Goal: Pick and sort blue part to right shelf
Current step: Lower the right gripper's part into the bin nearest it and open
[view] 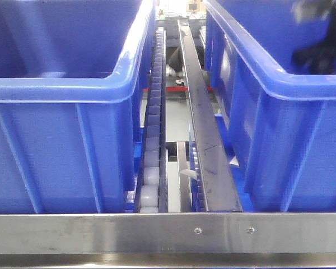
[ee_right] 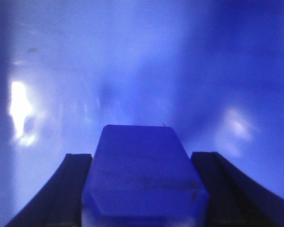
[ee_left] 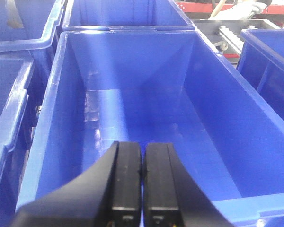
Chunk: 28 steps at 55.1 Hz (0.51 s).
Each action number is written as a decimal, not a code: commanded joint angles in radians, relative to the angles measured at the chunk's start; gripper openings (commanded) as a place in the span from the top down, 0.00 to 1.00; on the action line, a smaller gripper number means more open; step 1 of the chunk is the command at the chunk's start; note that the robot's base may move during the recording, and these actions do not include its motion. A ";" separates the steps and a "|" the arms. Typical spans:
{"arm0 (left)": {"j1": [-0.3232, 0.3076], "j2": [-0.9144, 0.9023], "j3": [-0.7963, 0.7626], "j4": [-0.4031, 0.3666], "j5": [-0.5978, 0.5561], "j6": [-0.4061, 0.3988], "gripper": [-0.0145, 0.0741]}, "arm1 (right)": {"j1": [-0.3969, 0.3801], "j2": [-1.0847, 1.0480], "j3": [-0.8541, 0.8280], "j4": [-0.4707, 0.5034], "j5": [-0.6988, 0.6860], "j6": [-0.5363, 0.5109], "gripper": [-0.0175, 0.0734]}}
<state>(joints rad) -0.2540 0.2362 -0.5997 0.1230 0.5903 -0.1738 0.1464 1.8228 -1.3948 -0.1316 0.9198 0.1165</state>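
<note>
- Two bins sit on the right shelf [view: 168, 232], one to each side of the roller lane [view: 151, 145].
- Right gripper [ee_right: 144, 189] is clamped on the blue part [ee_right: 144, 175], a blocky piece filling the gap between its fingers [ee_right: 71, 189]. The blue blur around it suggests it is inside the right bin [view: 280, 112], where a dark smear shows at the far corner.
- Left gripper [ee_left: 142, 184] is pinched closed, holding nothing, above the left bin [ee_left: 57, 118].
- Part looks like rigid moulded plastic: probably light, stiff, smooth and somewhat slippery, not fragile.
- Best hold seems across its flat side faces, as now.
</note>
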 commanded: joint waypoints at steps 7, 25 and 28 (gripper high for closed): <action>0.001 0.010 -0.024 0.006 -0.077 0.001 0.68 | -0.006 -0.042 -0.043 -0.013 -0.059 -0.010 0.42; 0.001 0.010 -0.024 0.006 -0.077 0.001 0.68 | -0.006 -0.099 -0.043 -0.047 -0.031 -0.022 0.15; 0.001 0.010 -0.024 0.006 -0.077 0.001 0.68 | -0.006 -0.134 -0.043 -0.047 -0.032 -0.022 0.17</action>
<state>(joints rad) -0.2540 0.2362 -0.5997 0.1230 0.5903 -0.1738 0.1464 1.7975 -1.4037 -0.1516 0.9059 0.1054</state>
